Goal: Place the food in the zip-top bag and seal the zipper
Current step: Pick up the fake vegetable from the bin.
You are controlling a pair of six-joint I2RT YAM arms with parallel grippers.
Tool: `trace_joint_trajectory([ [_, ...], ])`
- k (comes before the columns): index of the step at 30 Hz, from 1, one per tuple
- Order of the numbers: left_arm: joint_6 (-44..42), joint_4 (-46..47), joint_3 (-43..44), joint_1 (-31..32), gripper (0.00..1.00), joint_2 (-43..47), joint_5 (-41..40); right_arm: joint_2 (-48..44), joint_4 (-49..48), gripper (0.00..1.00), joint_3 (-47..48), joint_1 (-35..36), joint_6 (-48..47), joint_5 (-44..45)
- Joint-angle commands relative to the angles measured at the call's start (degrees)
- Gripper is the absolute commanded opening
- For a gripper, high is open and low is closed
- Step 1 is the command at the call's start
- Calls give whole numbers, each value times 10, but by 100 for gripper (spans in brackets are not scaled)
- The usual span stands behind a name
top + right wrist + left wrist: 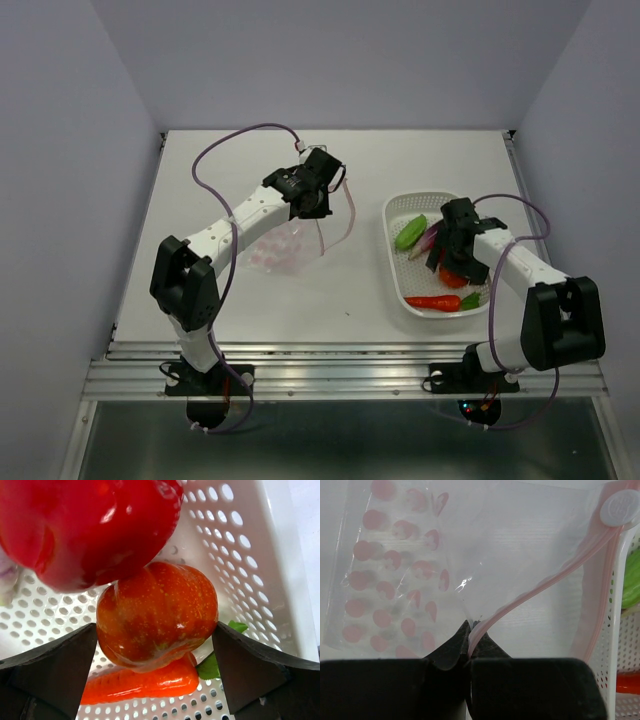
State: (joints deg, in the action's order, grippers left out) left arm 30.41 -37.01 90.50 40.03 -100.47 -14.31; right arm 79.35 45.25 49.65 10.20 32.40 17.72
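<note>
The zip-top bag (285, 245) (405, 580) is clear with pink dots and hangs from my left gripper (318, 205) (470, 630), which is shut on the pink zipper (545, 580) at the bag's mouth edge. The food lies in a white basket (392, 215): green pod (410, 232), purple eggplant (428, 238), carrot (435, 302) (135, 682), red pepper (85, 525) and orange pumpkin (157, 612). My right gripper (447, 262) (154, 626) is down in the basket, open wide, with a finger on either side of the pumpkin. The pumpkin rests beside the carrot.
The basket's perforated wall (240, 555) rises close to my right fingers. In the left wrist view the basket's edge (610, 630) stands right beside the hanging bag. A white round slider (619, 507) sits at the zipper's far end.
</note>
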Motion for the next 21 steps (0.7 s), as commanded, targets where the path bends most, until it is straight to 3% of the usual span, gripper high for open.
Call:
trace_joint_trajectory([
  [1, -11, 10, -4, 0, 0, 21, 1, 7, -32, 100, -3, -7, 6, 7],
  [17, -9, 12, -8, 0, 0, 26, 5, 22, -44, 98, -3, -12, 18, 45],
  [19, -9, 13, -8, 0, 0, 26, 7, 19, -43, 91, -3, -12, 19, 44],
  [20, -9, 13, -7, 0, 0, 26, 7, 16, -43, 79, -4, -12, 20, 43],
  [21, -9, 14, -7, 0, 0, 26, 8, 12, -42, 73, -4, -12, 22, 42],
])
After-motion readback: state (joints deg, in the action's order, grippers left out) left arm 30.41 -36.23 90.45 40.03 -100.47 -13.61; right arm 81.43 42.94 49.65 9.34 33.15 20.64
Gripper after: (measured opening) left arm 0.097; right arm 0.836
